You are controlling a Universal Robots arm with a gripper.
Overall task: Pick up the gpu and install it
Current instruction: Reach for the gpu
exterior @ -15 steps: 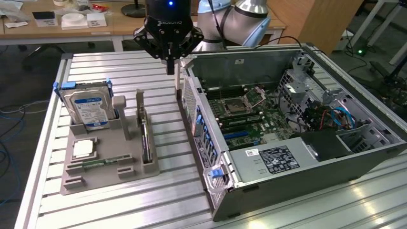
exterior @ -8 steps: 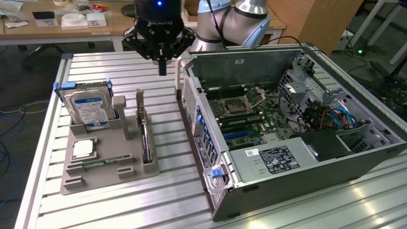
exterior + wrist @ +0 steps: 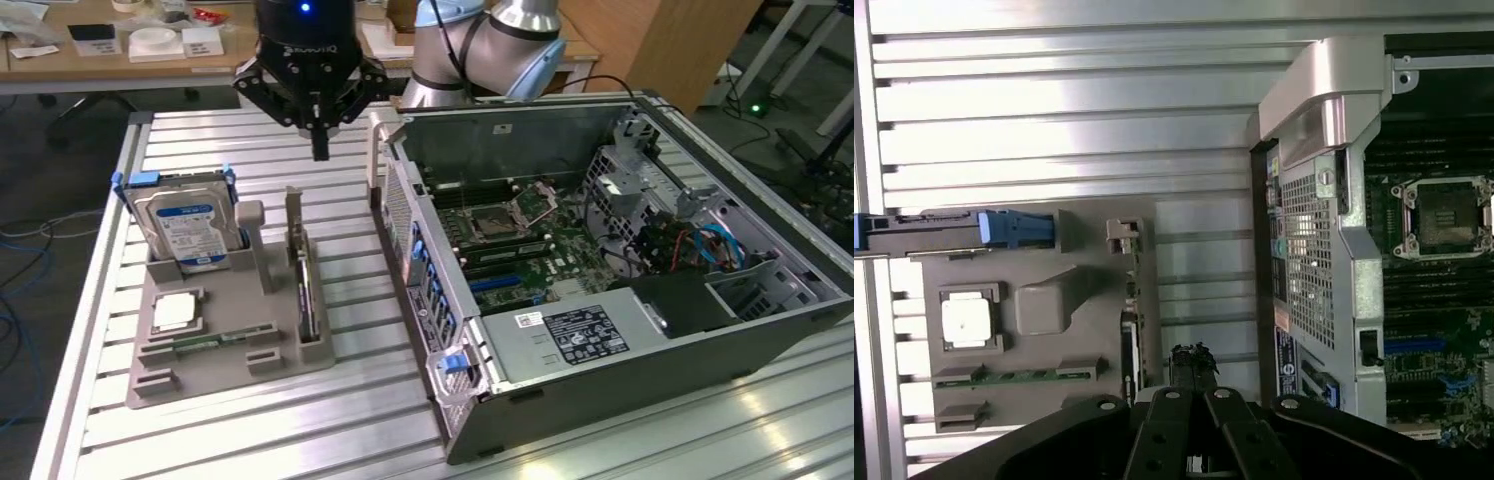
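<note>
The hand (image 3: 320, 150) hangs with its two fingers pressed together, clamped on nothing, over the bare slats well in from the surface's (image 3: 267, 430) edge farthest from the exterior camera. From the wrist camera its tips (image 3: 1192, 358) sit over the strip of slats between the grey holder tray (image 3: 1084, 330) and the open computer case (image 3: 1324, 250), just beside the thin edge of the gpu (image 3: 1132, 350).

The gpu (image 3: 306, 290) is not yet picked up. It stands on its long edge in a slot along the side of the grey holder tray (image 3: 227, 300) nearest the computer case (image 3: 601, 300), and the hand is above and to the side of it toward the case, apart from it. The same tray carries a hard drive (image 3: 194, 225), upright at its far end, a square chip (image 3: 174, 312) and a green memory stick (image 3: 207, 343).

As I judge it, the main risk lies in the shut fingers. Brought down like this they cannot straddle the card and would strike its top edge, or skid off and knock it over in its slot. The card is thin and stands tall, so a sideways nudge could tip it. The case wall is near on the other side, which leaves little room for a drift that way.
</note>
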